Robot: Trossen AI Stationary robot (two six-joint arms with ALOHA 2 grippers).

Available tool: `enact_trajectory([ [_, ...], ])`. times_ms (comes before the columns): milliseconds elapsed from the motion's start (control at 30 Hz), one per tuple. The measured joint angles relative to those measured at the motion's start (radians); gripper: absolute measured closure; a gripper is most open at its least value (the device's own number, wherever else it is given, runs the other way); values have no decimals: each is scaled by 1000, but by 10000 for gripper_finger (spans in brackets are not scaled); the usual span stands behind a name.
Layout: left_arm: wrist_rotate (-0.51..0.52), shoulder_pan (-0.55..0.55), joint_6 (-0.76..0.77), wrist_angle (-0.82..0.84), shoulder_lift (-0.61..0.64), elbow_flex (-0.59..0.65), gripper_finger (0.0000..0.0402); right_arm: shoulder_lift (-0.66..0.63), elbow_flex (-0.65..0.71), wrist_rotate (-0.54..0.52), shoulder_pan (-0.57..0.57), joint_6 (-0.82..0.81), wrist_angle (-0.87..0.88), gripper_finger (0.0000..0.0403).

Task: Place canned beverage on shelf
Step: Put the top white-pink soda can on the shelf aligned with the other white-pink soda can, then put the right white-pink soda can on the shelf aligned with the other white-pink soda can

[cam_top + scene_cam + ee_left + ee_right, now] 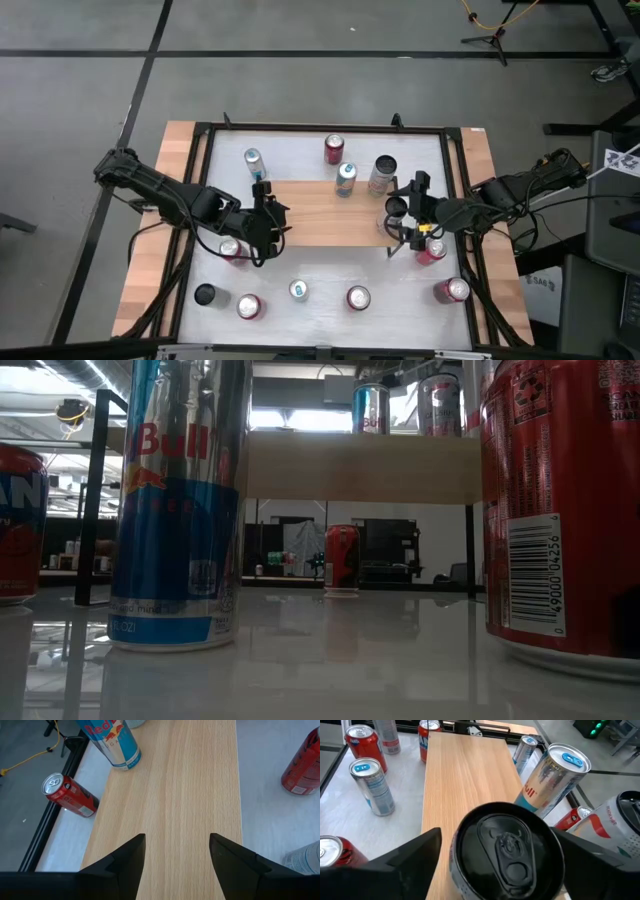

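Observation:
The shelf (320, 212) is a light wooden board on black legs at the table's middle. At its right end a black can (397, 207) stands upright on the board. My right gripper (495, 850) is open, one finger on either side of this black can (507, 850), and a gap shows beside one finger. A blue-topped can (345, 178) and a white can (381, 175) also stand on the board. Above the shelf's left end my left gripper (177, 845) is open over bare wood (175, 795), with nothing between its fingers.
Several loose cans stand on the white tabletop (330, 265) around the shelf: red ones (432, 250) (231, 248) close to each gripper, others along the near edge (358, 297) and beyond the far side (334, 149). A black frame (330, 127) borders the table.

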State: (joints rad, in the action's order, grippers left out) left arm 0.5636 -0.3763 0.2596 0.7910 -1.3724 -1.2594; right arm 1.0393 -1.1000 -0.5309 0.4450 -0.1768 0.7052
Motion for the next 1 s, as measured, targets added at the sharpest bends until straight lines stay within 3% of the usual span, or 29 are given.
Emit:
enact_trajectory([
  [633, 0, 0, 0, 0, 0, 0, 190, -57, 0, 0, 0, -1, -35, 33],
  [867, 0, 0, 0, 0, 0, 0, 190, -95, 0, 14, 0, 0, -140, 33],
  [1000, 0, 0, 0, 0, 0, 0, 190, -117, 0, 85, 1, -1, -228, 33],
])
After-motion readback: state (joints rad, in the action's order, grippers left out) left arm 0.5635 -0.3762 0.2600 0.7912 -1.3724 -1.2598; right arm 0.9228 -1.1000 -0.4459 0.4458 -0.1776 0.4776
